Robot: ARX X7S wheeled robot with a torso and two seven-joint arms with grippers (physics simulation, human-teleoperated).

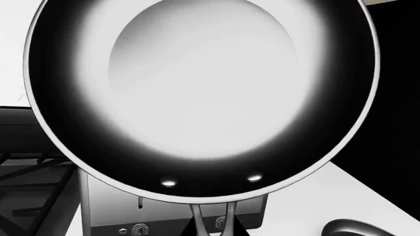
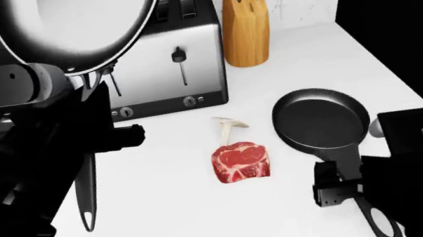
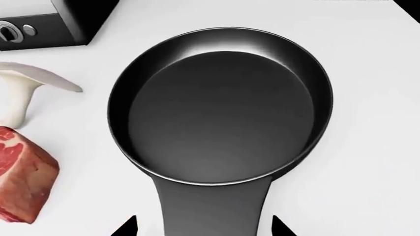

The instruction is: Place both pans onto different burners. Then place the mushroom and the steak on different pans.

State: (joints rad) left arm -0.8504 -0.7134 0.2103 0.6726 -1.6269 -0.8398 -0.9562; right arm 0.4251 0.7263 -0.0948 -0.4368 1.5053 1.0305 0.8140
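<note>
Near counter's right edge: small dark pan [image 2: 321,119], right gripper [image 3: 200,228] open astride its handle. Left gripper's grip can't tell; big pan [image 2: 78,18], glossy pale inside, raised. Marbled red steak [image 2: 241,161] mid-counter.

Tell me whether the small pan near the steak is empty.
Empty. The small pan shows only bare dark bottom; the steak and mushroom lie beside it on the counter.

The larger pan [image 2: 79,21], its inside pale and glossy, is raised and tilted above the tabletop's left part, handle pointing down. The smaller dark pan [image 2: 321,119] lies flat at right. The steak [image 2: 241,161] lies just left of it, the mushroom [image 2: 228,127] on its side just behind the steak.
</note>
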